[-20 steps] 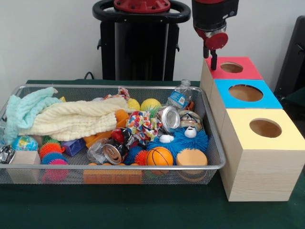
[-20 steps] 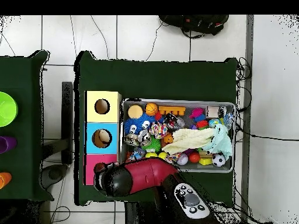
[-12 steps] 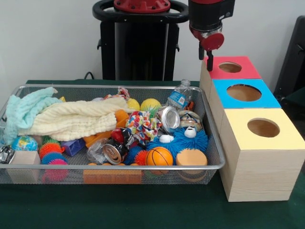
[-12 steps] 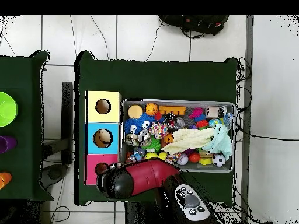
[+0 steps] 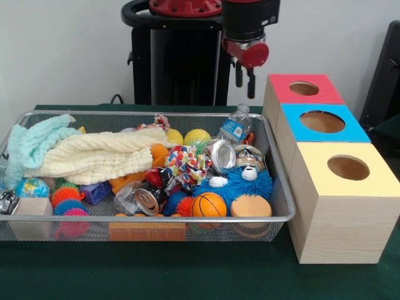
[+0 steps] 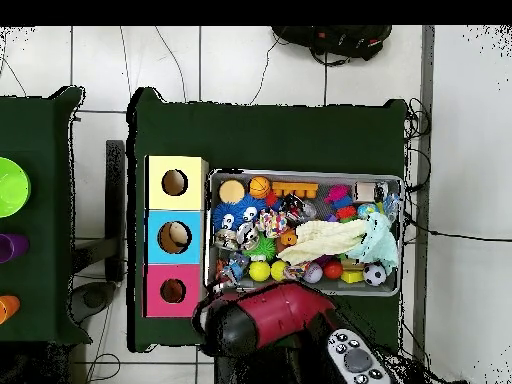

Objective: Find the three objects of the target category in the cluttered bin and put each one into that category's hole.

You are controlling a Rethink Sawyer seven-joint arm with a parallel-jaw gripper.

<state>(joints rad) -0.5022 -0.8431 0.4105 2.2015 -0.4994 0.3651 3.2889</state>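
Observation:
My gripper (image 5: 244, 80) hangs high above the far right corner of the wire bin (image 5: 81, 219), left of the red box (image 5: 328, 95). Its two dark fingers stand slightly apart, open, with nothing between them. In the bin lie tin cans (image 5: 220, 154) (image 5: 147, 200), a plastic bottle (image 5: 235, 127), a basketball (image 5: 209, 205), yellow balls (image 5: 197, 137), a blue furry toy (image 5: 240, 184) and a cream cloth (image 5: 100, 156). From overhead the red arm (image 6: 265, 315) hides the gripper beside the bin (image 6: 305, 176).
Three boxes with round holes stand in a row right of the bin: red, blue (image 5: 355, 132) and yellow (image 5: 325, 187). A mint cloth (image 5: 31, 142) fills the bin's left end. Spiky balls (image 5: 65, 195) and wooden blocks (image 5: 31, 206) lie near the front rim.
The gripper has moved left, away from above the red box's hole, and now hangs over the bin's far right corner. Its fingers show the same gap.

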